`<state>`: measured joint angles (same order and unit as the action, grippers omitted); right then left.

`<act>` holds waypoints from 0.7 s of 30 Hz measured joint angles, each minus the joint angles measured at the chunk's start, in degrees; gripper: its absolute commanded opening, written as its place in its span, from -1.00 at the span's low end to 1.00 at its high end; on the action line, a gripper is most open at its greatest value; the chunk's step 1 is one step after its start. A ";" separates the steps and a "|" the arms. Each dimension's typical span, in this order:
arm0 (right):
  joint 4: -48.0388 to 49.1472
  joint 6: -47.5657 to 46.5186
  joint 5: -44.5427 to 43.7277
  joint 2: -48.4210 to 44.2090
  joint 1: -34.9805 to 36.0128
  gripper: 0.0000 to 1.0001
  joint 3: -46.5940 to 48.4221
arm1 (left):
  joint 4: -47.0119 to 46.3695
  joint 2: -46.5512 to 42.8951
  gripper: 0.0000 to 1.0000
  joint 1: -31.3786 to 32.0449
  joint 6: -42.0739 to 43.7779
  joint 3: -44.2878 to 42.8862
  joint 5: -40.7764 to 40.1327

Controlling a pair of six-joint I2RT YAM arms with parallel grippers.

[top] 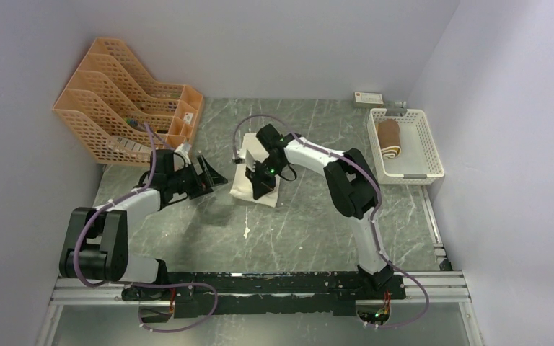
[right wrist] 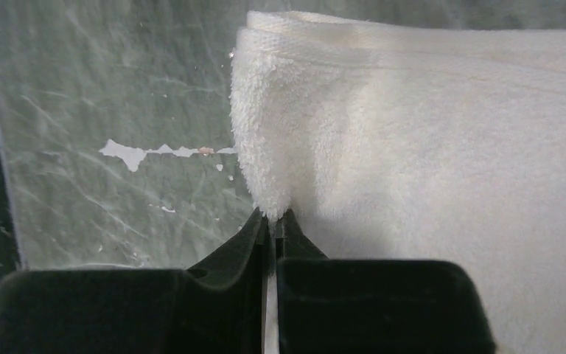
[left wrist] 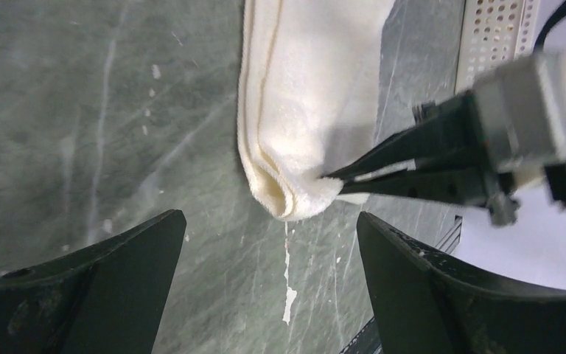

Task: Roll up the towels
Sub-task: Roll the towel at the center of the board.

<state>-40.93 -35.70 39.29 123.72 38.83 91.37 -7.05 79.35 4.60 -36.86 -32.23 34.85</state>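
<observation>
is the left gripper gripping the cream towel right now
No, the left gripper stands wide open short of the cream towel; only the right gripper pinches its near edge.

You'll find the cream-white towel (top: pixel 244 186) folded flat mid-table (top: pixel 317 231), and the brown towel (top: pixel 388 139) rolled, yellow spiral showing, in the white basket (top: pixel 412 176).

the cream towel (right wrist: pixel 449 147) overruns both wrist views' edges.

Left arm (top: pixel 133 203) reaching forward, left pincer (top: pixel 215 175) spread wide, right arm (top: pixel 348 180) folded inward, right pincer (right wrist: pixel 273 219) pinched tight
</observation>
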 measured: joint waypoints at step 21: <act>-19.58 3.80 16.55 17.99 -8.50 -1.00 23.85 | -5.66 14.08 0.91 9.14 -0.63 -7.91 -1.31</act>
<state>-60.51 -31.90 55.83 141.71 30.33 115.22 -12.71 93.43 13.74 -37.50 -40.14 33.54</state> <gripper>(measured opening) 0.021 0.990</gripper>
